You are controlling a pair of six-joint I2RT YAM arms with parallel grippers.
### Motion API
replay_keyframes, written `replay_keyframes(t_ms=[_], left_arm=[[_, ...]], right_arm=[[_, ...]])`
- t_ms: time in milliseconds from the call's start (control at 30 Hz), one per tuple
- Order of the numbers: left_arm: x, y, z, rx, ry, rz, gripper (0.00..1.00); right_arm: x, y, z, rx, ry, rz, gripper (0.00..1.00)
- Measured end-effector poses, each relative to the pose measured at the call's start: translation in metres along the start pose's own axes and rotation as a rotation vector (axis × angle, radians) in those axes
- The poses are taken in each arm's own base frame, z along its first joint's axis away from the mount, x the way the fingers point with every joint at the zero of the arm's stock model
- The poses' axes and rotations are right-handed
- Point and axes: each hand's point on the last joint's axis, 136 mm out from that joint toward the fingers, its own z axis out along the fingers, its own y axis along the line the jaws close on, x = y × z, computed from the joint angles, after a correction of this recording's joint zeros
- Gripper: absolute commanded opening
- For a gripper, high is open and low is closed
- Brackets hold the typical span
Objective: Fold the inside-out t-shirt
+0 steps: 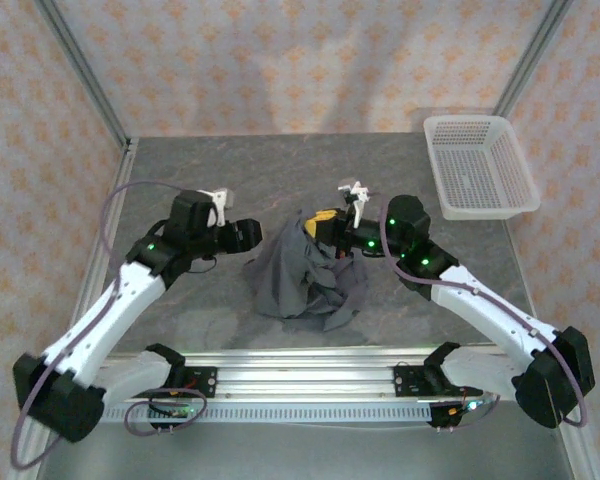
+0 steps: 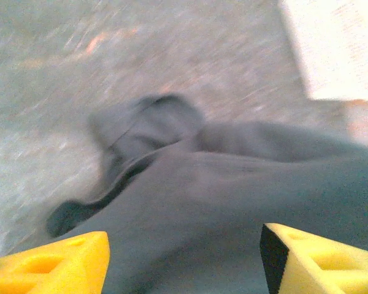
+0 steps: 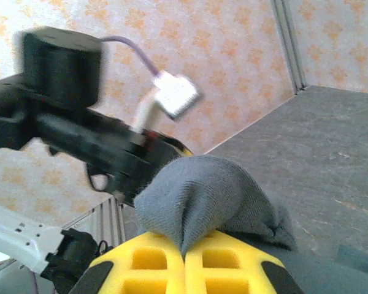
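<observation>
**Left jaws spread, right jaws pinching the shirt**

The left gripper (image 1: 250, 236) sits just beside the left edge of the inside-out t-shirt (image 1: 305, 278). The dark grey shirt lies as a crumpled heap in the middle of the table (image 1: 230, 170), between the two arms. In the left wrist view the left gripper (image 2: 184, 269) has its yellow fingers (image 2: 46, 264) set wide apart. Grey cloth (image 2: 221, 196) fills the gap beyond them, and nothing is clamped between them.

The right gripper (image 1: 325, 224) is at the top of the heap. In the right wrist view its yellow fingers (image 3: 144, 269) are pressed together on a raised fold of the shirt (image 3: 202, 196), which bulges up above the tips (image 3: 184, 252).

The white mesh basket (image 1: 477, 165) stands in the far right corner, well apart from the shirt.
</observation>
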Motion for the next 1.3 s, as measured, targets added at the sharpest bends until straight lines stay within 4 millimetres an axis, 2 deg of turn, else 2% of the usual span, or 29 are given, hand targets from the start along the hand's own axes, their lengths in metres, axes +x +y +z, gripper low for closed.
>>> replay_keyframes(t_ms=[100,200,300,400,433,500,533,567,633,733,833,900,1033,1067,1133,1200,1267,1300], left_arm=[[-0.007,-0.052,-0.027,0.165,-0.093,0.057,0.7],[-0.001,-0.089,-0.032,0.267,-0.081,0.09,0.73],[0.002,-0.104,-0.012,0.278,-0.041,0.097,0.79],[0.016,-0.104,0.023,0.253,0.036,0.099,0.81],[0.019,-0.104,0.032,0.24,0.052,0.099,0.74],[0.017,-0.104,0.04,0.225,0.059,0.105,0.37],[0.018,-0.105,0.042,0.225,0.06,0.115,0.14],[0.018,-0.105,0.042,0.227,0.062,0.117,0.0],[0.018,-0.108,0.04,0.253,0.065,0.104,0.0],[0.003,-0.113,0.029,0.349,0.03,0.052,0.0],[-0.006,-0.118,0.02,0.412,0.022,0.01,0.0],[-0.007,-0.124,0.016,0.445,0.029,0.003,0.0],[-0.004,-0.131,0.012,0.489,0.052,-0.001,0.0],[-0.003,-0.131,0.012,0.492,0.056,0.0,0.0],[-0.002,-0.132,0.012,0.494,0.06,0.002,0.0],[-0.001,-0.132,0.012,0.499,0.068,0.004,0.0],[0.001,-0.133,0.012,0.503,0.079,0.011,0.0],[0.002,-0.133,0.013,0.504,0.084,0.016,0.0]], right_arm=[[0.002,-0.007,0.0,0.034,0.003,0.01,0.0],[0.005,-0.012,0.001,0.057,0.012,0.022,0.0],[0.006,-0.015,0.002,0.067,0.014,0.03,0.0],[0.008,-0.019,0.002,0.085,0.018,0.051,0.0],[0.013,-0.025,0.001,0.107,0.033,0.072,0.0],[0.018,-0.036,0.001,0.143,0.048,0.106,0.0],[0.02,-0.039,0.001,0.15,0.052,0.123,0.0],[0.02,-0.04,0.0,0.153,0.051,0.139,0.0],[0.015,-0.045,-0.005,0.161,0.033,0.168,0.01],[0.012,-0.07,-0.025,0.215,-0.018,0.219,0.05],[0.029,-0.093,-0.036,0.275,-0.002,0.256,0.12],[0.045,-0.099,-0.038,0.292,0.035,0.272,0.23],[0.076,-0.111,-0.046,0.368,0.093,0.294,0.3],[0.082,-0.112,-0.05,0.39,0.1,0.297,0.33],[0.081,-0.103,-0.058,0.419,0.082,0.264,0.44],[0.065,-0.079,-0.063,0.404,0.03,0.172,0.54],[0.044,-0.046,-0.065,0.353,-0.036,0.04,0.57],[0.039,-0.037,-0.065,0.335,-0.051,0.001,0.58]])
